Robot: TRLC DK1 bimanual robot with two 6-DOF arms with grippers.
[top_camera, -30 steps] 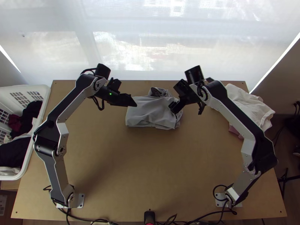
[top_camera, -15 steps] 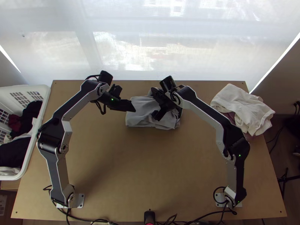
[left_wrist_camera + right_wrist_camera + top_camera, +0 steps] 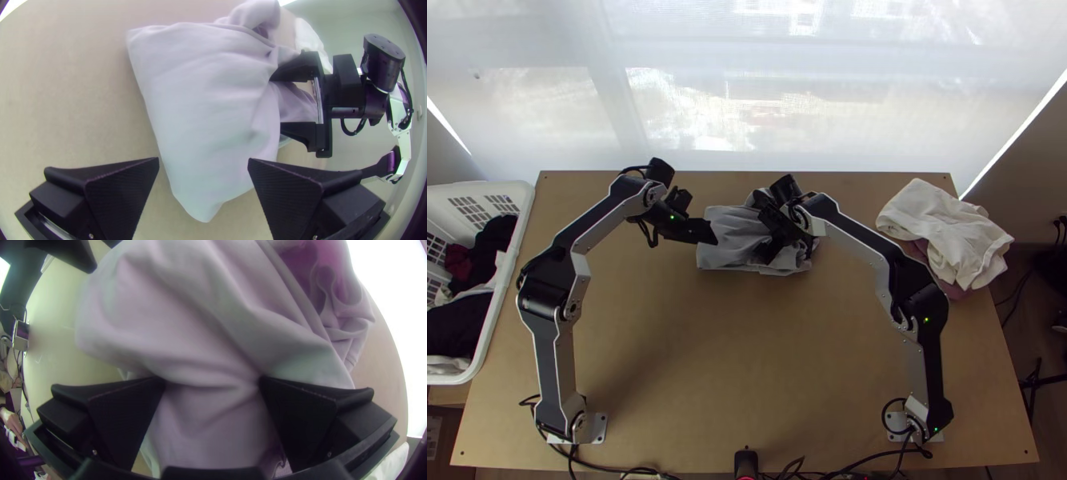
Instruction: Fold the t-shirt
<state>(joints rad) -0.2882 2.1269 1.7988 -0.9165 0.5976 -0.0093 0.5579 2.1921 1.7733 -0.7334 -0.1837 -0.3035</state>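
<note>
The light-grey cloth t-shirt (image 3: 733, 230) lies rumpled and folded at the far middle of the light wooden table (image 3: 747, 360). The right black two-fingered gripper (image 3: 213, 380), wide over its creased right part, should pinch low before lifting; the left black gripper (image 3: 203, 160), also wide, could steady the left edge.

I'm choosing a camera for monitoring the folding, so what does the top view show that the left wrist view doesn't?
Top view's own: the white laundry basket with clothes in it, the left arm, and the mauve cloth under the white cloth.

Left wrist view's own: the ribbed inner faces of the left end effector's fingers, and the gap between the right end effector's fingers, with t-shirt fabric in it.

Shared: the bundled t-shirt on the table, both end effectors, and the white cloth.
</note>
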